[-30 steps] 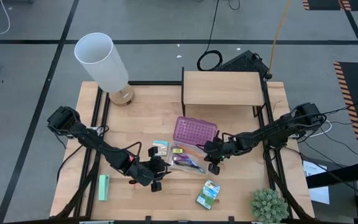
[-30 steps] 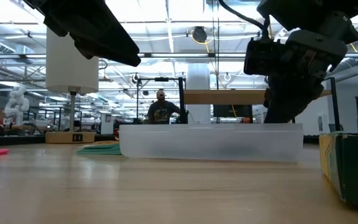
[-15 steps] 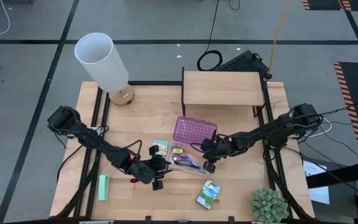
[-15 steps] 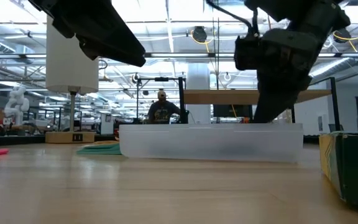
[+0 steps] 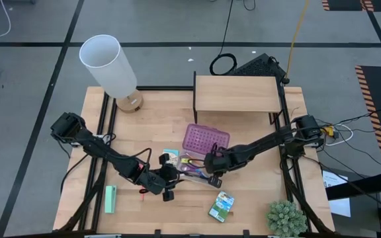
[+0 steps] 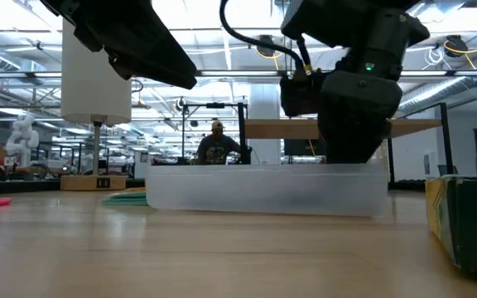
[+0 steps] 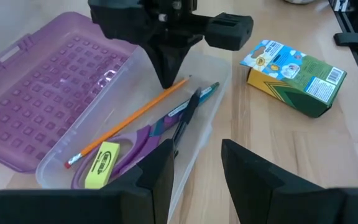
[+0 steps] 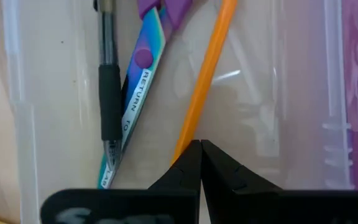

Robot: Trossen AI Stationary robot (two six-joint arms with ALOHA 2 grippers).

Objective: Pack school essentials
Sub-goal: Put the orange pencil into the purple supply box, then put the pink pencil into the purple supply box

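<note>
Right end effector (image 5: 211,166) clenched, empty, tips down inside clear case (image 7: 191,118) beside orange pencil (image 7: 135,113). Scissors (image 7: 138,146), black pen (image 7: 188,115) and yellow piece (image 7: 102,157) already in the case; purple lid (image 5: 206,138) open at 12 o'clock. Left end effector (image 5: 166,178) released, hovering at case's 8 o'clock. Judged step: filling the case. Crayon box (image 5: 221,205) still out on tabletop (image 5: 157,119) at 5 o'clock, open wood around it, near front edge. Next: right lifts clear of case walls, then fetch box.
</note>
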